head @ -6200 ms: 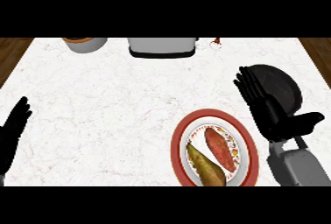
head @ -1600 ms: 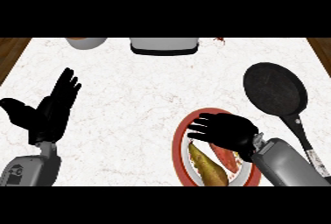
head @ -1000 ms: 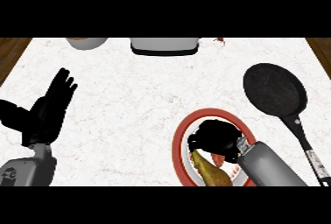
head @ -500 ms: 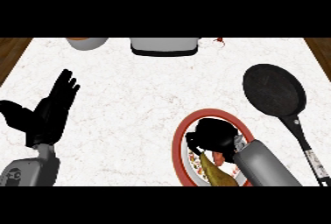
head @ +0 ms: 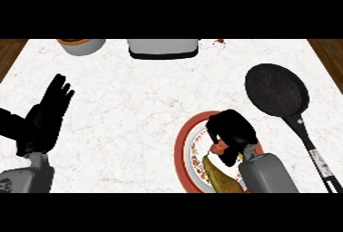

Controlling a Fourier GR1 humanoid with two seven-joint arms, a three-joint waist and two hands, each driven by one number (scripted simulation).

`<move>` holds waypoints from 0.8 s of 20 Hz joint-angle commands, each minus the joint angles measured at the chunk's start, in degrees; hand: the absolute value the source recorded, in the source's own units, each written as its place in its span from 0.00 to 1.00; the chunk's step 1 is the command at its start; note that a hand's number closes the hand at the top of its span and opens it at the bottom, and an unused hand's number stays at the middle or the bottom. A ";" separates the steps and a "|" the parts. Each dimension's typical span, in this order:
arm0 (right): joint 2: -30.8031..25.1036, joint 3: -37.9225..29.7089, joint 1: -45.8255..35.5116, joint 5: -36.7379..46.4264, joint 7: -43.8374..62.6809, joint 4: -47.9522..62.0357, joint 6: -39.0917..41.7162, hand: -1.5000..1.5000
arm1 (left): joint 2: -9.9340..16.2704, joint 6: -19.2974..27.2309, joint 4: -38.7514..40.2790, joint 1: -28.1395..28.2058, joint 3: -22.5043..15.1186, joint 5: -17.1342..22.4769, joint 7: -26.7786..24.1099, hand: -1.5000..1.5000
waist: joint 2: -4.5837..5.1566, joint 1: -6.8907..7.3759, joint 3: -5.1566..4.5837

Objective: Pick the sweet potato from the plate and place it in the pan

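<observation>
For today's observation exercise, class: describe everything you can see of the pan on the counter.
The pan is a black frying pan with a round, shallow, dark matte bowl holding nothing. Its long black handle runs toward the view's lower right, ending in a paler grey stretch. It lies flat on the white marbled counter, to the right of the red-rimmed plate, apart from it. Nothing touches it; the right hand is over the plate.

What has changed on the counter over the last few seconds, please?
The right robot hand moved from over the pan down onto the plate and curled round the sweet potato. The left robot hand rose, open. Plate and pan stayed.
</observation>
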 commanded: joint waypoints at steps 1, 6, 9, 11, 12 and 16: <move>2.77 0.28 -0.18 2.67 12.57 -11.49 -4.39 1.00 | -0.68 0.91 -0.62 0.29 -0.41 -0.77 -0.23 0.50 | -0.05 0.29 0.15; 2.87 3.94 -3.21 7.50 19.75 -26.83 -2.14 1.00 | -0.85 0.32 -0.18 -0.26 -0.40 -0.09 0.47 0.50 | 0.15 0.67 0.14; 2.90 8.23 -2.25 8.93 25.89 -35.72 4.37 1.00 | 0.01 -1.74 -0.46 -0.10 -0.04 0.81 -0.11 0.50 | 0.49 1.44 0.17; 2.91 5.90 -3.63 7.37 26.57 -35.33 4.43 1.00 | -0.11 0.20 -2.13 -1.65 -0.02 -0.28 2.94 0.50 | 0.74 2.00 0.22; 2.91 6.41 -3.60 5.73 29.44 -40.45 9.10 1.00 | -0.54 -0.42 2.44 -2.74 -0.22 -0.97 0.16 0.50 | 0.74 1.63 0.19; 1.46 -5.55 -10.05 2.33 25.65 -35.39 9.02 1.00 | -1.11 -1.02 1.59 -2.94 -0.62 -1.03 0.40 0.50 | 0.90 2.04 0.21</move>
